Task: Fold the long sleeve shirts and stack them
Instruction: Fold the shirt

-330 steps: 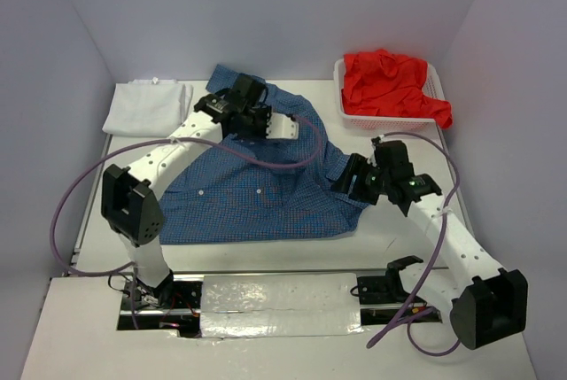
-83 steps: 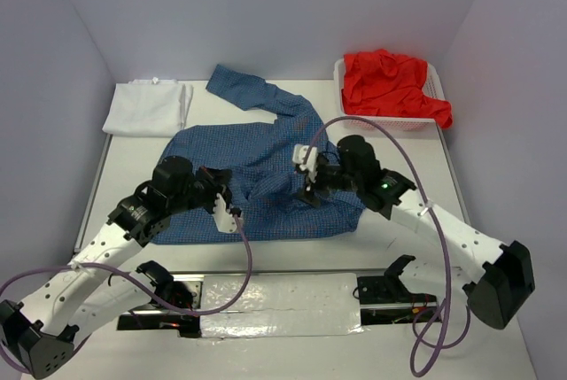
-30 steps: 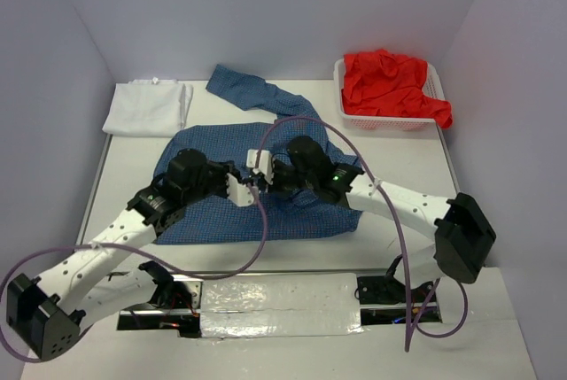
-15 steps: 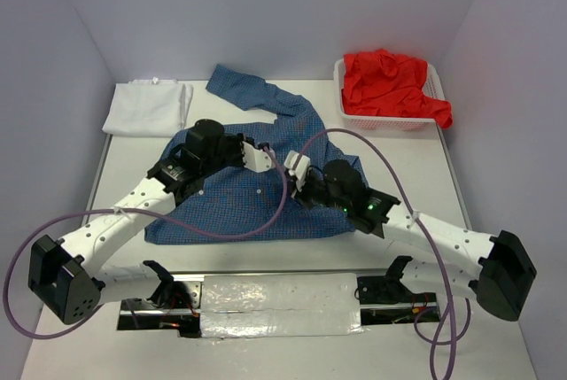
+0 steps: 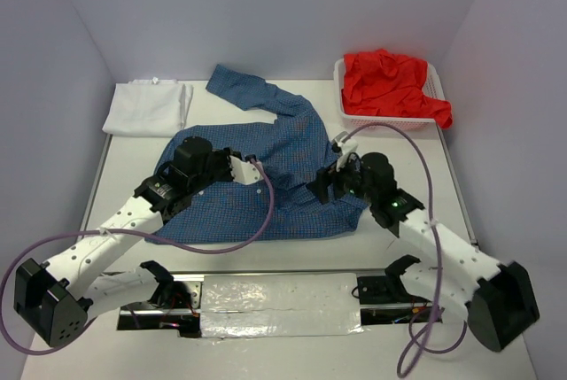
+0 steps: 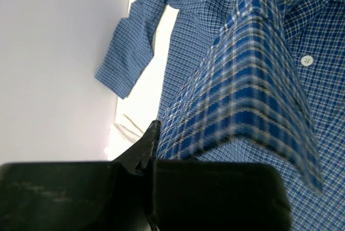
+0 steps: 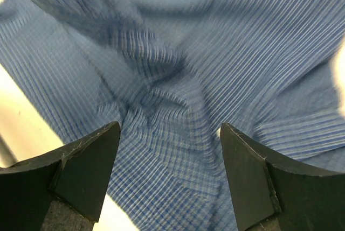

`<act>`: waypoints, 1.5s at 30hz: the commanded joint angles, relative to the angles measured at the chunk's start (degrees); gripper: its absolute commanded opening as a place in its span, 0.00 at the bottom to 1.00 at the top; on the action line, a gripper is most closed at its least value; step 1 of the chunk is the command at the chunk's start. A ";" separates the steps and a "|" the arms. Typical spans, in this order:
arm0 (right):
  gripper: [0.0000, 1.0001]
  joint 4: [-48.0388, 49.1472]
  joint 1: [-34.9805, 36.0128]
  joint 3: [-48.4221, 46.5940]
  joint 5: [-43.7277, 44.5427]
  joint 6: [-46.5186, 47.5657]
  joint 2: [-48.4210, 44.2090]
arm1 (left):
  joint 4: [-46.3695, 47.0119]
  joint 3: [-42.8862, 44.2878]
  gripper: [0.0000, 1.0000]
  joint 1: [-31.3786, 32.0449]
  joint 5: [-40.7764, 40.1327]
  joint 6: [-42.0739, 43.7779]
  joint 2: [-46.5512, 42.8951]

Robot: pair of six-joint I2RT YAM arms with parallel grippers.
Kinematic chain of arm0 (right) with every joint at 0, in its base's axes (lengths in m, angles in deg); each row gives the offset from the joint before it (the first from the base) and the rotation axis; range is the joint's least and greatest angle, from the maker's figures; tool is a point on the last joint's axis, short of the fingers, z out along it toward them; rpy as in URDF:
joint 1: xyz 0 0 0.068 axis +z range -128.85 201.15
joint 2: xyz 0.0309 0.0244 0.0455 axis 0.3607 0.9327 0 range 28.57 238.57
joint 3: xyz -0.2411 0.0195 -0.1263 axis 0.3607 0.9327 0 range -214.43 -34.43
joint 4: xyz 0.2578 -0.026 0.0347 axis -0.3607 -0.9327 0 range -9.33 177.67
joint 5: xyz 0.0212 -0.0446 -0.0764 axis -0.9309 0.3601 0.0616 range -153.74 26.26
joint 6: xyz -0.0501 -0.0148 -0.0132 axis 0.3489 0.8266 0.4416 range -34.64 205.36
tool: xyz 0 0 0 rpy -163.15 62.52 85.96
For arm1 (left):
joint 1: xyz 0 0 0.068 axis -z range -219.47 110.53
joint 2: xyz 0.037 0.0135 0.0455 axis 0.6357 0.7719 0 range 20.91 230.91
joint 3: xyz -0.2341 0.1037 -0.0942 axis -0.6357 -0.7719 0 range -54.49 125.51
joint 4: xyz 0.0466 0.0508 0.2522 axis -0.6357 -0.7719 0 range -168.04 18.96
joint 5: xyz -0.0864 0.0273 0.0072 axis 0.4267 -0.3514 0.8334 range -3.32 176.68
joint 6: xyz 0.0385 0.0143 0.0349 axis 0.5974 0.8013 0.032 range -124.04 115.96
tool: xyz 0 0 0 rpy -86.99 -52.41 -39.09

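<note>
No legible text, labels, brands or numbers in any view. Nothing readable on the blue shirt [image 5: 292,132], white shirt [image 5: 146,107], red shirt [image 5: 390,83], basket [image 5: 390,121] or desk [image 5: 124,154].

Blue fine-checked button-up shirt [image 5: 275,145], spread across the middle of the table [image 5: 127,154] before me, small white buttons showing, one sleeve [image 5: 252,89] reaching toward the far wall and the right edge rumpled; a flap of its cloth stands raised, pinched in my left gripper [image 6: 153,134]. Plain white shirt [image 5: 146,107], folded flat at the far left, apart from the blue one. Plain red shirt [image 5: 390,83], crumpled in a heap filling the white mesh basket [image 5: 390,120] at the far right, one end spilling over the rim.
</note>
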 commanded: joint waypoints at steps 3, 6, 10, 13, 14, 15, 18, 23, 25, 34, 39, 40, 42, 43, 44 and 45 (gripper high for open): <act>0.82 2.06 -0.25 -2.87 -5.25 -5.42 12.26 | 0.37 1.06 0.00 -0.05 -1.21 -10.11 -0.82; 0.82 1.46 -0.43 -5.94 -3.42 -6.21 19.56 | -1.30 1.68 0.00 -0.05 -0.33 -12.22 -0.46; 0.78 2.50 -0.43 -8.67 -0.42 -8.58 27.03 | -0.52 0.89 0.00 -0.05 -1.03 -13.54 -0.20; 0.51 5.05 -0.43 -9.73 0.02 -10.34 30.20 | -0.78 1.50 0.00 -0.23 -1.38 -14.51 0.32; 0.41 5.84 -0.43 -9.91 -0.24 -10.52 31.17 | -0.69 2.11 0.00 -0.23 -1.38 -15.47 0.76; 0.31 6.02 -0.43 -10.08 -0.42 -10.60 31.44 | -0.52 2.55 0.00 -0.75 -1.47 -16.26 1.20; 0.05 4.80 -0.43 -9.12 0.98 -9.82 30.14 | -0.16 5.10 0.00 -3.82 0.19 -20.56 2.96; 0.00 5.66 2.02 -0.69 6.52 -9.55 18.37 | 1.41 0.99 0.00 -5.85 -0.42 -13.83 0.08; 0.00 6.63 4.92 2.82 8.45 -8.85 12.56 | 3.43 -3.57 0.00 -6.03 0.98 -6.73 -4.82; 0.24 -6.98 21.62 1.08 12.67 -16.13 13.59 | -2.97 -14.24 0.00 -5.94 6.53 -1.57 -12.08; 0.47 -8.74 26.11 1.34 9.87 -18.86 14.65 | -9.55 -10.63 0.00 -5.94 7.93 -8.08 -9.87; 0.50 -9.61 26.29 1.17 9.78 -19.04 14.48 | -10.09 -9.93 0.00 -5.94 8.11 -10.18 -9.78; 0.55 -10.41 26.29 0.81 9.86 -19.30 12.99 | -12.01 -8.96 0.00 -5.94 8.37 -12.82 -9.95; 0.56 -11.46 26.29 0.73 10.21 -19.48 12.11 | -12.64 -8.96 0.00 -5.94 8.46 -13.10 -10.13; 0.57 -11.90 26.29 0.73 10.39 -19.40 10.02 | -12.73 -9.13 0.00 -5.94 8.46 -13.01 -10.65; 0.58 -12.43 26.29 0.81 10.48 -19.13 8.69 | -12.64 -9.65 0.00 -5.94 8.38 -12.75 -11.44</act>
